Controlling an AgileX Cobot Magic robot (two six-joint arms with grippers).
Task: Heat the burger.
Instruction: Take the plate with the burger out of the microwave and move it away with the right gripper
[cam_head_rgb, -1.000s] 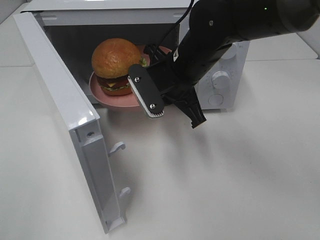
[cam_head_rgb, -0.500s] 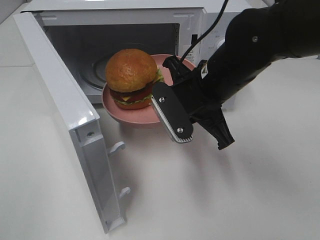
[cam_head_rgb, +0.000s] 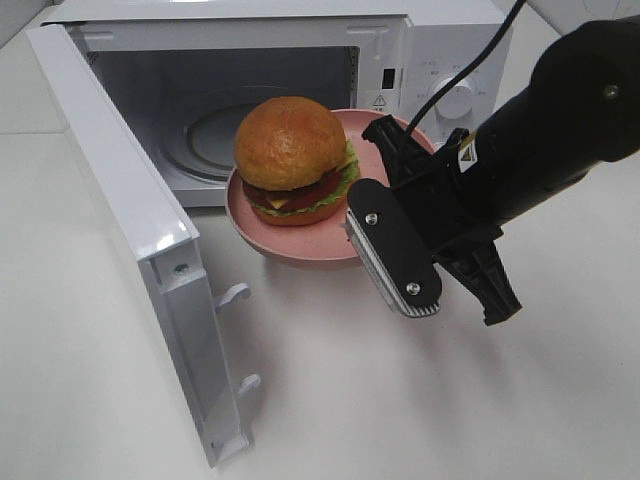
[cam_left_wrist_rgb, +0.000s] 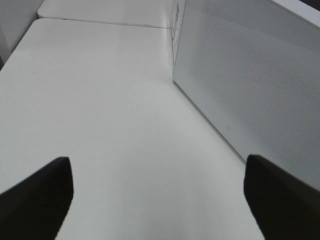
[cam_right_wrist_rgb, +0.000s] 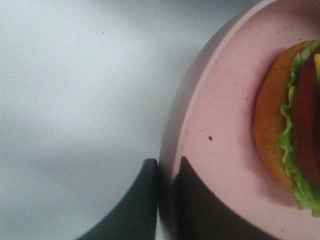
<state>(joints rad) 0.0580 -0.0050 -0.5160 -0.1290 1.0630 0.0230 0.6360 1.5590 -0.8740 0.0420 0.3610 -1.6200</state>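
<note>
On my right arm, the black right gripper (cam_right_wrist_rgb: 167, 200) is pinched onto the rim of the round pink plate (cam_head_rgb: 262, 222), one finger under the edge and one on top, which the right wrist cam shows nice and clear. From the high cam the gripper body with its grey ribbed finger pad sits at the plate's near-right side, and the fat black arm runs off toward the upper right of that view.

The burger (cam_head_rgb: 292, 157), glossy golden-brown bun with dark patty, red tomato and green lettuce frills, sits upright on that plate, a bit toward the side away from the gripper. The plate looks lifted off the white tabletop (cam_head_rgb: 380, 400), hanging just in front of the open mouth of the white microwave oven (cam_head_rgb: 400, 40), partly over the lip of the cavity. The glass turntable inside is visible behind the bun.

The microwave's white door (cam_head_rgb: 130, 230) is swung wide open to the left, latch hooks sticking out along its edge.

Left gripper (cam_left_wrist_rgb: 160, 200): its two dark fingers are spread wide apart with nothing between them, just bare table, and the microwave's perforated white side panel (cam_left_wrist_rgb: 250, 85) close by.
</note>
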